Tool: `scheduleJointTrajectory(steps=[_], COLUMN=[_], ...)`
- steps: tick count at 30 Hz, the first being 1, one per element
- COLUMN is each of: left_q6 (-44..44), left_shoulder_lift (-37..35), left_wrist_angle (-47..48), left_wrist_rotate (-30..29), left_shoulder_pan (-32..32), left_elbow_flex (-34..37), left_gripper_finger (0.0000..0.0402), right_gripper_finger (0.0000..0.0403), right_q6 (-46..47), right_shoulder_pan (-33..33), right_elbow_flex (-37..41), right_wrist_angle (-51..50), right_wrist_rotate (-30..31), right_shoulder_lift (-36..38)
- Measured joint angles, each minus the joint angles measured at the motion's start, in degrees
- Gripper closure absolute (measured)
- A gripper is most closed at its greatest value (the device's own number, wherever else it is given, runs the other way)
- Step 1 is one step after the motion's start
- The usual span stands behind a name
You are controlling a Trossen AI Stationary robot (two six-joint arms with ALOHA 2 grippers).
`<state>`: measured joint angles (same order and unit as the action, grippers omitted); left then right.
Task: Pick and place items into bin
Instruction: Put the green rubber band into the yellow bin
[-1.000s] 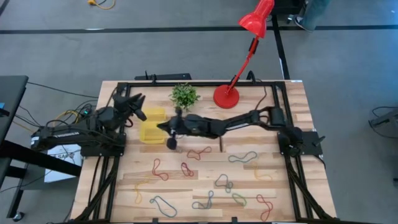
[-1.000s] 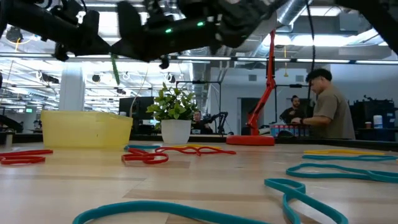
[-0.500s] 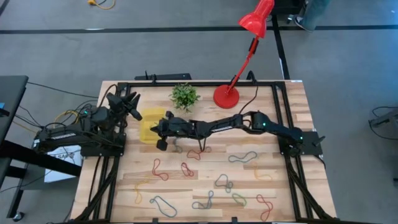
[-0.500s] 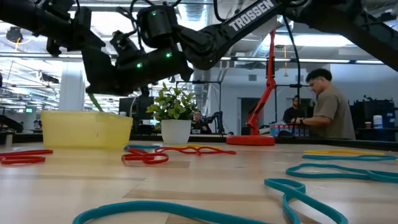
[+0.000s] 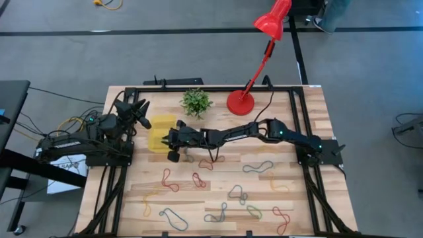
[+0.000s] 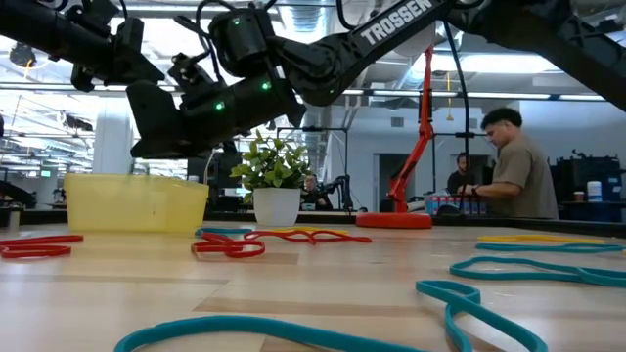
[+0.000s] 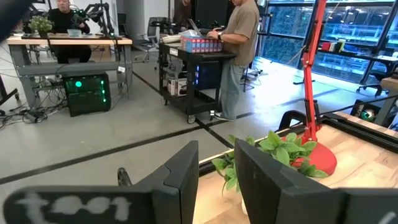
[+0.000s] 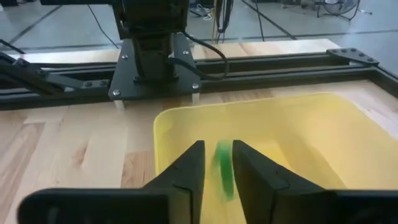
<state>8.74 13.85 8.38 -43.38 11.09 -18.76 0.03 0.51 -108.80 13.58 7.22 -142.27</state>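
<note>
Between the right gripper's [image 8: 216, 163] narrowly parted fingers a green band [image 8: 223, 171] hangs free — seen only by the right wrist — over the yellow bin [image 8: 311, 118], while the left gripper [image 5: 141, 111], slightly parted, waits just beyond.

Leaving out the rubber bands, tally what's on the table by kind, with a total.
Yellow bin: 1
Potted plant: 1
Red lamp: 1
Robot arms, left arm and right arm: 2
Total: 5
</note>
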Motion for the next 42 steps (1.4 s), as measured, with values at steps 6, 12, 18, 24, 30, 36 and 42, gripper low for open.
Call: scheduleJointTrajectory(steps=[6, 12, 18, 24, 30, 36, 42], left_q6=[0.0, 0.1, 1.5, 1.6, 3.2, 4.0, 6.1], left_shoulder_lift=[0.0, 0.0, 0.0, 0.0, 0.0, 0.0, 0.0], left_wrist_angle=[0.3, 1.7, 1.7, 1.7, 1.7, 1.7, 3.7], left_wrist_rotate=[0.0, 0.0, 0.0, 0.0, 1.5, 4.1, 6.3], left_shoulder_pan=[0.0, 0.0, 0.0, 0.0, 0.0, 0.0, 0.0], left_elbow_flex=[0.0, 0.0, 0.0, 0.0, 0.0, 0.0, 0.0], left_gripper_finger=[0.0308, 0.0308, 0.0308, 0.0308, 0.0308, 0.0308, 0.0308], right_gripper_finger=[0.031, 0.0311, 0.0311, 0.0311, 0.0311, 0.0311, 0.0311], right_q6=[-0.4, -0.5, 3.2, 11.3, 23.1, 43.3, 62.2], right_shoulder_pan=[0.9, 2.0, 4.8, 11.7, 22.4, 31.3, 37.3], right_elbow_flex=[0.0, 0.0, -0.1, 0.0, 2.9, 8.4, 12.1], right_wrist_angle=[-1.5, -22.5, -51.1, -75.5, -86.8, -86.1, -82.9], right_wrist_rotate=[0.0, -0.3, -5.7, -8.8, -6.9, -3.4, -2.6], right_shoulder_lift=[3.0, 12.6, 23.2, 27.8, 27.8, 27.7, 27.8])
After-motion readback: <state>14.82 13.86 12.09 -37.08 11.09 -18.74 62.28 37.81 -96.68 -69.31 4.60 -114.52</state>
